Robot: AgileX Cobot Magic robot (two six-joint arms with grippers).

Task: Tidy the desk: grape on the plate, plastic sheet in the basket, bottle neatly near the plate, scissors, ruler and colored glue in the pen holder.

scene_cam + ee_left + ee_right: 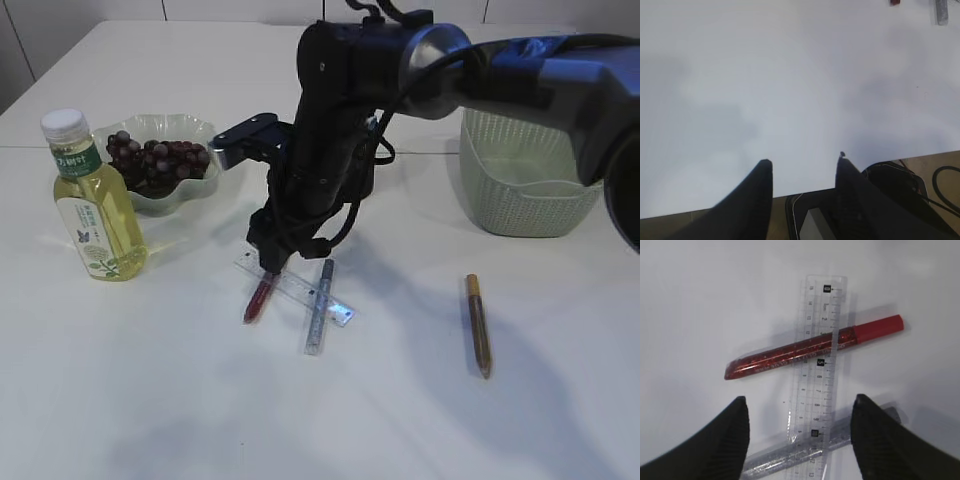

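My right gripper (800, 399) is open and hangs just above a clear ruler (822, 315), one finger on each side of it. The ruler lies across a red glitter glue (775, 360) and a silver glitter glue (770, 460). In the exterior view the right gripper (268, 265) is low over the ruler (300, 290), red glue (258, 300) and silver glue (320, 305). A gold glue (478, 325) lies apart at the right. Dark grapes (160, 160) sit on the pale green plate (205, 130), and the yellow bottle (95, 205) stands upright beside it. My left gripper (803, 160) is open and empty over the table's front edge. Scissors, plastic sheet and pen holder are out of view.
A pale green basket (520, 190) stands at the back right. The right arm (350, 120) reaches across the table's middle and hides what is behind it. Cables and a dark base (895, 185) lie below the table edge.
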